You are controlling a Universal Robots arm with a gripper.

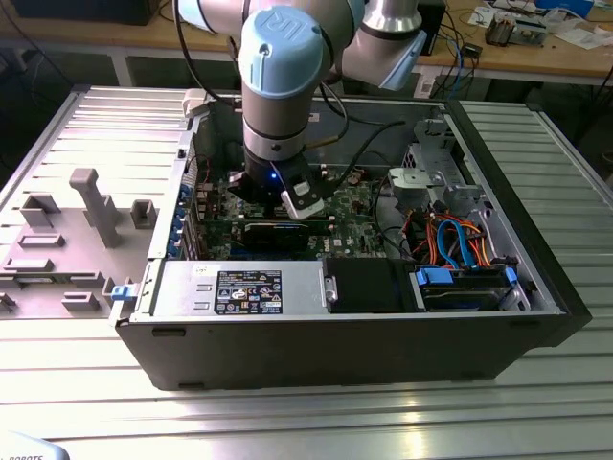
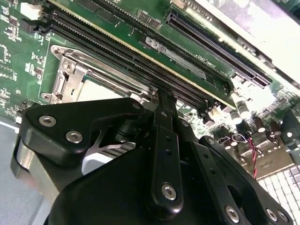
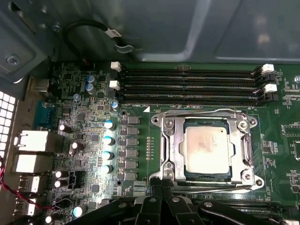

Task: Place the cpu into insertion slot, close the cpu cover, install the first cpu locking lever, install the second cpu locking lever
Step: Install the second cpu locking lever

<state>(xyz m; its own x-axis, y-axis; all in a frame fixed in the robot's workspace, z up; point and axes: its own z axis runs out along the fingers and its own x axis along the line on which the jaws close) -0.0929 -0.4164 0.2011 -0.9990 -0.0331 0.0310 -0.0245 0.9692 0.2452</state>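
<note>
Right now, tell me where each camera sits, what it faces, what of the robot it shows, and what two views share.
Exterior view: off the arm, above the open case, looking down at the arm over the motherboard.
First wrist view: on the arm, looking down at the cpu under the cover; the tool at the edge.
Second wrist view: on the arm, looking along the tool at the memory slots.
Both wrist views share the cover and the memory slots.

Metal chip, bare-metal frame, glossy green board

The cpu (image 3: 207,149) has a dull, smudged metal top; around it the cpu cover (image 3: 168,140) is shiny bare metal.
</note>
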